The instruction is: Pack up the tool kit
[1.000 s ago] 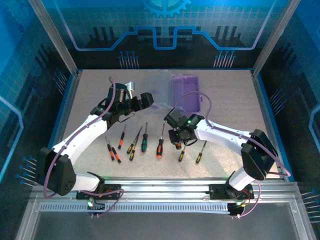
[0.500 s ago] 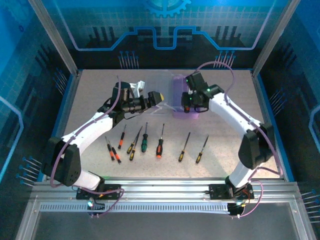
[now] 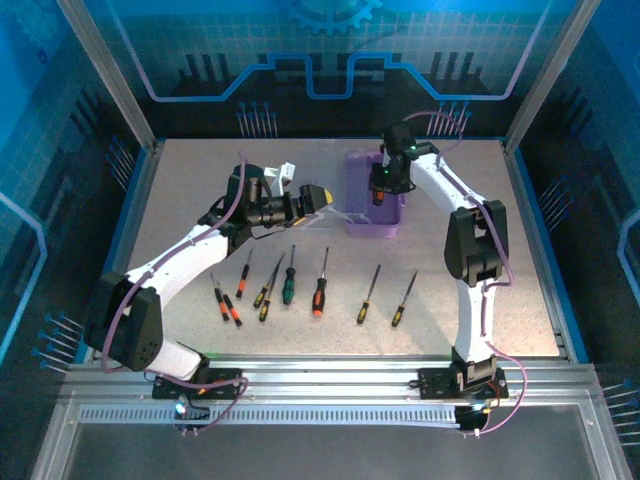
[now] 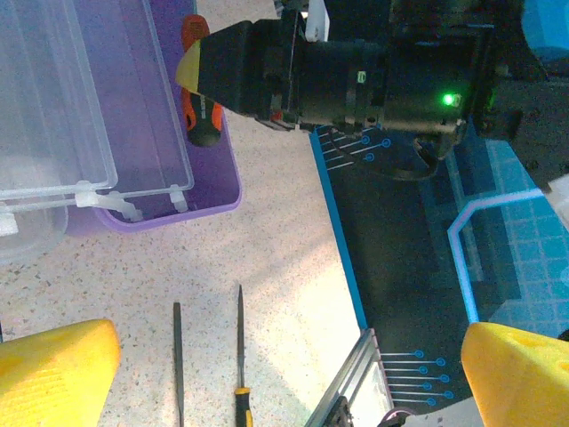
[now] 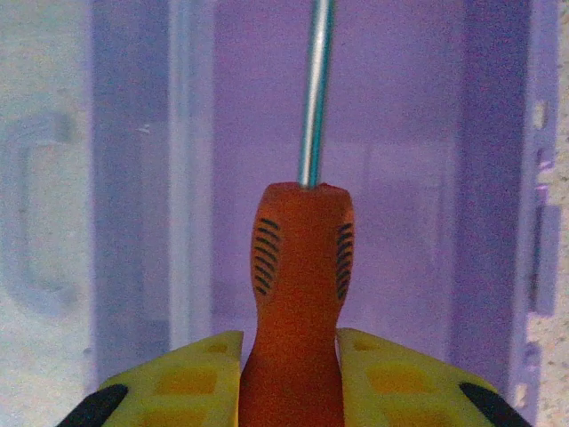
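Overhead light, blue cast at edges, soft shadows on table point(image 3: 520, 230). Right wrist: orange screwdriver point(image 5: 298, 294) sharp, background blurred purple.

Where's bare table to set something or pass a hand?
Bare: table's far-left corner behind left arm; strip between right arm and right edge. Crowded: the screwdriver row near-centre; the purple case, left hand beside it, right hand holding an orange screwdriver over it.

purple case point(image 3: 360, 205) open; orange screwdriver point(image 5: 298, 294) held over it; other screwdrivers point(image 3: 320, 298) rowed nearer
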